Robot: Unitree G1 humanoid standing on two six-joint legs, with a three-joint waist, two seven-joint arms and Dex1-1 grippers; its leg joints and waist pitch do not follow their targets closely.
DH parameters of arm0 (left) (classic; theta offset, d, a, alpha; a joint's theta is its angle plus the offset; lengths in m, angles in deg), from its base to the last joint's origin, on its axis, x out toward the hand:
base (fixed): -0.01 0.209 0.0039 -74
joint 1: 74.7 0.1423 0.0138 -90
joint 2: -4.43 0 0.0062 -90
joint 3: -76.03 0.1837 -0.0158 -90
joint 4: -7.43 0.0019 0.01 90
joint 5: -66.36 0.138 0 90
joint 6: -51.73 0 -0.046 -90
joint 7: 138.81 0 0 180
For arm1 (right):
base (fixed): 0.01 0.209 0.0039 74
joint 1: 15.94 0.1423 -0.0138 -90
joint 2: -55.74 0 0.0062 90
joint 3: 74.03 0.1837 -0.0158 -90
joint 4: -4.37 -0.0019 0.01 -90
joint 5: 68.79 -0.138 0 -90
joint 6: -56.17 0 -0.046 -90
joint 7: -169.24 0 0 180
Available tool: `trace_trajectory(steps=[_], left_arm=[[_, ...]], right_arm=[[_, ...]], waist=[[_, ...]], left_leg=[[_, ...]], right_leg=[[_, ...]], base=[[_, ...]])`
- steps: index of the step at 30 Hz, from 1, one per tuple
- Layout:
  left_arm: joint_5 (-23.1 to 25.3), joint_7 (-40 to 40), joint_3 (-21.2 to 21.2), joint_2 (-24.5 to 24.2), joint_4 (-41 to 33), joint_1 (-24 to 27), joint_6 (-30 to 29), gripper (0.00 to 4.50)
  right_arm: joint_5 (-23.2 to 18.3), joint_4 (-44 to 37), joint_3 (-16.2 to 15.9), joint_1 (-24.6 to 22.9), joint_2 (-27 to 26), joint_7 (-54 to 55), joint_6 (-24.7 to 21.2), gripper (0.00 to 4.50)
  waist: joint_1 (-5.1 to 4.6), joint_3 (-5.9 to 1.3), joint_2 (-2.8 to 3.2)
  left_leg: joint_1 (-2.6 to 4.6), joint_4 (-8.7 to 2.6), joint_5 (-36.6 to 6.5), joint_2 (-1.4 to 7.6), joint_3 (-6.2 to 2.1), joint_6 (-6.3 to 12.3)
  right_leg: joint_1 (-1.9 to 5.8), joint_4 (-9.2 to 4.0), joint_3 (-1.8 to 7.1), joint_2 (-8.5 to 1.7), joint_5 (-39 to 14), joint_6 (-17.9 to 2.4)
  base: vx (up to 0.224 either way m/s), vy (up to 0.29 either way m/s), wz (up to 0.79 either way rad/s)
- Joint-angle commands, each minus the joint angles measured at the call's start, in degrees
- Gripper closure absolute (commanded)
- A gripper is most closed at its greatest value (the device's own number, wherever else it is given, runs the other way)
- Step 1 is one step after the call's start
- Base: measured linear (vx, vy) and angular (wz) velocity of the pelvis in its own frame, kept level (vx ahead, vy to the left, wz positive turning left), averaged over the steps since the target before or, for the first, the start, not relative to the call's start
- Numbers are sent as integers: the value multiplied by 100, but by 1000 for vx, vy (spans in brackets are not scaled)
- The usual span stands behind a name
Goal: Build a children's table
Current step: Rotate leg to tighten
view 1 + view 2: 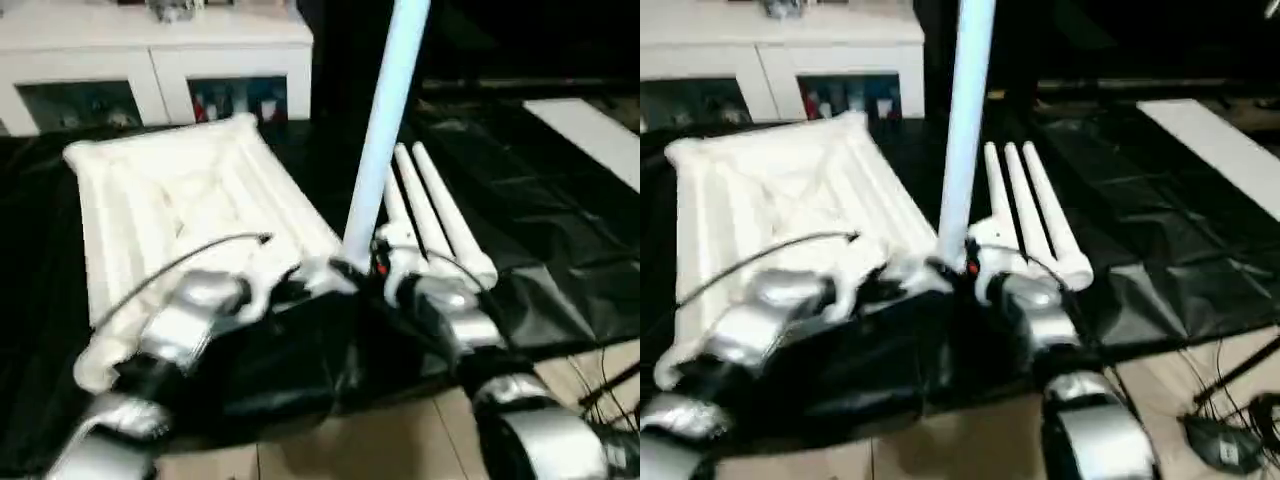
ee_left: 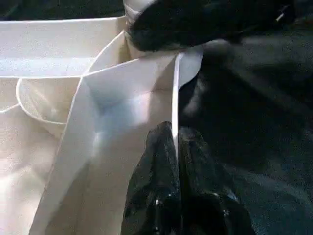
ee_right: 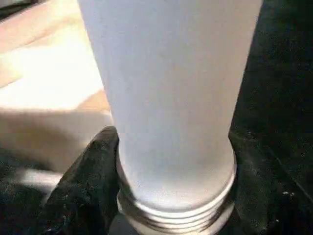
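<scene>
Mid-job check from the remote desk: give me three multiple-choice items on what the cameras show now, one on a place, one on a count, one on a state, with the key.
1. Where do the spare legs lie?
A. on the tabletop
B. on the black cloth, to the right of the tabletop
C. on the floor

2. How many legs lie flat there?
A. one
B. three
C. five

3. How is the upright leg held?
A. lying loose
B. by a person's hand
C. between the fingers of the right end effector, near its threaded end

Key: 1 B, the legs rest side by side on the black cloth beside the tabletop. 2 B, three white tubes show next to each other. 3 C, the right wrist view shows black fingers on both sides of the tube.
</scene>
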Motion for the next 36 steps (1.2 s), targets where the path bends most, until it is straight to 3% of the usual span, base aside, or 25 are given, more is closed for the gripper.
trace_trajectory(steps=[1, 2, 4, 9, 10, 11, 13, 18, 21, 24, 25, 27, 28, 30, 32, 33, 36], left_arm=[[111, -964, 53, 426, 640, -86, -104, 450], [128, -1057, 49, 494, 735, -145, -78, 450], [224, -1283, 52, 673, 1041, -339, 41, 450], [346, -1181, 115, 616, 1145, -426, 250, 450], [366, -1182, 110, 599, 1184, -434, 275, 450], [372, -1183, 94, 584, 1217, -439, 306, 450], [366, -1141, 87, 555, 1279, -446, 398, 450], [368, -1149, 34, 503, 1383, -483, 538, 450], [362, -1214, -8, 483, 1390, -490, 540, 450], [373, -1462, -117, 473, 1498, -551, 243, 450], [380, -1682, -216, 483, 1611, -614, 20, 450], [387, -1840, -301, 499, 1700, -673, -102, 450], [408, -1873, -304, 493, 1716, -691, -119, 450], [413, -1905, -314, 490, 1734, -708, -130, 450], [422, -2014, -340, 480, 1814, -772, -108, 450], [411, -2093, -376, 476, 1886, -836, -59, 450], [401, -2322, -472, 475, 1996, -959, -40, 450]], right_arm=[[-5, 364, -56, 47, -400, 541, -193, 181], [-24, 407, -20, 81, -439, 648, -207, 181], [-34, 524, 63, 197, -569, 898, -234, 181], [248, 535, -178, 244, -590, 689, 2, 181], [239, 556, -162, 256, -592, 657, 58, 125], [210, 568, -131, 265, -593, 629, 96, 111], [131, 568, -50, 279, -583, 575, 166, 105], [345, 338, -195, 254, -415, 521, 368, 59], [363, 106, -204, 180, -324, 435, 418, 53], [269, -368, -196, -29, -189, 251, 369, 53], [232, -630, -203, -169, -112, 185, 330, 53], [232, -792, -217, -289, -50, 177, 327, 53], [230, -821, -204, -322, -46, 198, 335, 53], [227, -818, -186, -333, -52, 239, 338, 53], [228, -844, -171, -356, -70, 282, 315, 53], [234, -867, -165, -363, -94, 316, 295, 53], [237, -976, -182, -398, -131, 374, 224, 53]], waist=[[-16, -212, -21], [3, -214, -14], [17, -214, -3], [24, -224, -12], [19, -235, -23], [21, -236, -24], [13, -230, -45], [-21, -223, -67], [-24, -233, -67], [7, -279, -43], [8, -281, -24], [1, -280, -33], [32, -285, 57], [5, -289, 8], [6, -312, 50], [4, -321, 37], [0, -307, 46]], left_leg=[[138, -425, -2246, 191, -145, -134], [186, -421, -2370, 191, -143, -116], [164, -446, -2433, 180, -160, -69], [111, -478, -2465, 183, -181, 8], [84, -484, -2395, 184, -185, 35], [78, -484, -2362, 185, -183, 50], [62, -481, -2332, 175, -178, 123], [0, -502, -2264, 176, -215, 115], [-22, -507, -2130, 184, -214, 146], [-11, -478, -1841, 193, -176, 224], [-33, -465, -1632, 193, -149, 313], [-58, -459, -1657, 188, -155, 346], [-28, -452, -1639, 191, -158, 326], [-47, -447, -1609, 186, -148, 329], [-41, -427, -1478, 178, -142, 354], [-49, -415, -1379, 167, -134, 391], [-46, -421, -1373, 175, -131, 417]], right_leg=[[47, -635, 204, -354, -2669, -849], [19, -672, 202, -357, -2739, -807], [36, -697, 190, -357, -2737, -730], [68, -688, 180, -381, -2603, -694], [91, -673, 178, -385, -2510, -713], [95, -670, 178, -390, -2469, -726], [97, -681, 175, -403, -2510, -730], [127, -694, 148, -428, -2843, -610], [135, -683, 151, -424, -2630, -640], [136, -619, 177, -389, -1867, -797], [148, -575, 164, -353, -1305, -977], [167, -564, 152, -372, -1339, -1056], [147, -562, 162, -379, -1267, -1088], [159, -558, 159, -364, -1124, -1135], [178, -522, 154, -357, -721, -1267], [197, -507, 151, -355, -519, -1320], [206, -509, 143, -355, -458, -1372]], base=[[0, 0, 0], [0, 0, 0], [0, 0, 0], [0, 0, 0], [0, 0, 0], [0, 0, 0], [0, 0, 0], [0, 0, 0], [0, 0, 0], [0, 0, 0], [0, 0, 0], [0, 0, 0], [0, 0, 0], [0, 0, 0], [0, 0, 0], [0, 0, 0], [0, 0, 0]])
